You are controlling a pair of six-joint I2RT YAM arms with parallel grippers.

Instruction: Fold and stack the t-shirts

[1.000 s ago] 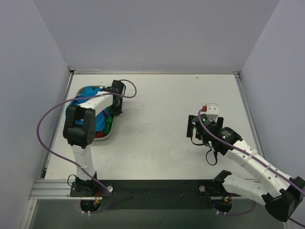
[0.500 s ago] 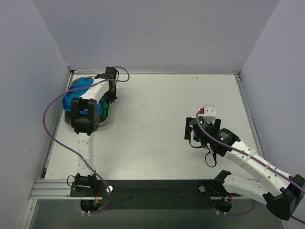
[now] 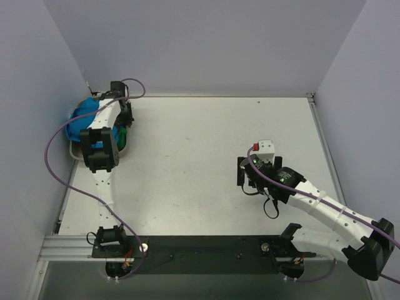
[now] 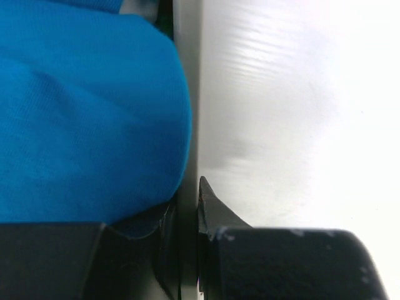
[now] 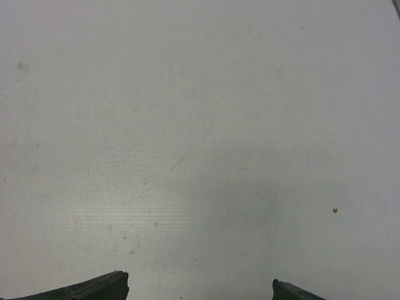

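Note:
The bright blue t-shirt (image 3: 81, 117) is bunched in the grey oval tray (image 3: 76, 152) at the far left corner, with a bit of green cloth (image 3: 120, 135) at its right side. Red and white shirts do not show. My left gripper (image 3: 125, 119) is shut on the tray's right rim. In the left wrist view the jaws (image 4: 187, 209) pinch the thin pale rim (image 4: 186, 94), with blue cloth (image 4: 87, 112) bulging just left of it. My right gripper (image 3: 249, 179) is open and empty over bare table at centre right, also shown in the right wrist view (image 5: 200, 289).
The left wall and back wall stand right beside the tray. The white table (image 5: 200, 125) fills the right wrist view. The left arm's purple cable loops over the table's left side.
My left gripper has dragged the tray with the shirts left and back into the far left corner. My right gripper has drifted slightly left and nearer.

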